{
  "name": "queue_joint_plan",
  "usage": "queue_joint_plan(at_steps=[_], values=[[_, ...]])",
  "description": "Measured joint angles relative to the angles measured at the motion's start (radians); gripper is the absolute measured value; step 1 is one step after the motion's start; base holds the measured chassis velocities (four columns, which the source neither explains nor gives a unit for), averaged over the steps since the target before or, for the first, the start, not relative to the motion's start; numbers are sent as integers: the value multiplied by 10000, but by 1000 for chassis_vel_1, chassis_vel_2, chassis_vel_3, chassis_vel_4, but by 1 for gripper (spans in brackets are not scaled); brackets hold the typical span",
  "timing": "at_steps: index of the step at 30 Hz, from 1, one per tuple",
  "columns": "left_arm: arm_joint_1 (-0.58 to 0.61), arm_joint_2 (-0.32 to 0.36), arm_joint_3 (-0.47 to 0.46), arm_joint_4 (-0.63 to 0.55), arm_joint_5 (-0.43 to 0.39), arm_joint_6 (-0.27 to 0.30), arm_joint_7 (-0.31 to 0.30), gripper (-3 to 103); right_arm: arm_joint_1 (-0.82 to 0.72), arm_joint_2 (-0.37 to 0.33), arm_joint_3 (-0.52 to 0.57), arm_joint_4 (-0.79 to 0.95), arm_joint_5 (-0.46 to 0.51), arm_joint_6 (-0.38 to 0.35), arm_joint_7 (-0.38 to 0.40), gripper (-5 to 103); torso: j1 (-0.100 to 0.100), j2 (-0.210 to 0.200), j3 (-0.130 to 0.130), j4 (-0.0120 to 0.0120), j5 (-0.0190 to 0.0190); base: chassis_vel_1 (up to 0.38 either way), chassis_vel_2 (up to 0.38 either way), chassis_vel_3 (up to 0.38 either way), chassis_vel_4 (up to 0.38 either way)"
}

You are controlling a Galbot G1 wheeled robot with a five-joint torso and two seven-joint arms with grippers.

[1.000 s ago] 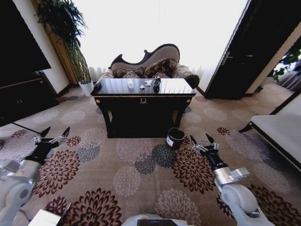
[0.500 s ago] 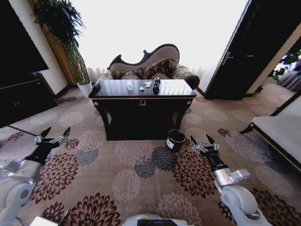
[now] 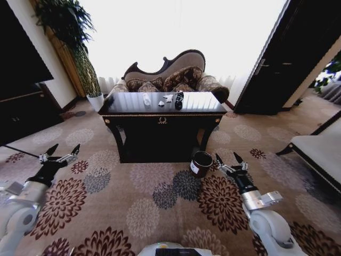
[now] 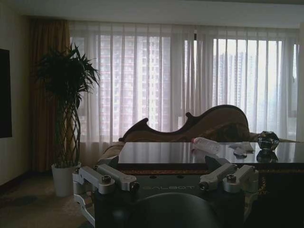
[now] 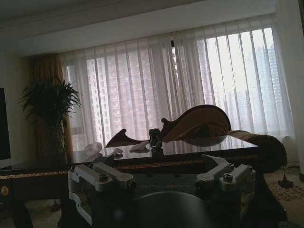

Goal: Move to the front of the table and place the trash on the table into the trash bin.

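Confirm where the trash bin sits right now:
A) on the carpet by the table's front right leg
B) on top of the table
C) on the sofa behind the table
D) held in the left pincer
A: the head view shows the trash bin standing on the carpet beside the front right leg of the table, close to the open right pincer.
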Motion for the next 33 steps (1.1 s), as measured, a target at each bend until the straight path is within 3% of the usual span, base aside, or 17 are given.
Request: queue_joint_plan(at_steps=[33], values=[[182, -99, -23, -91, 25, -24, 2, 100, -92, 260, -12, 137, -29, -4, -143, 100, -2, 1, -1, 1, -1, -106, 107, 112, -105]])
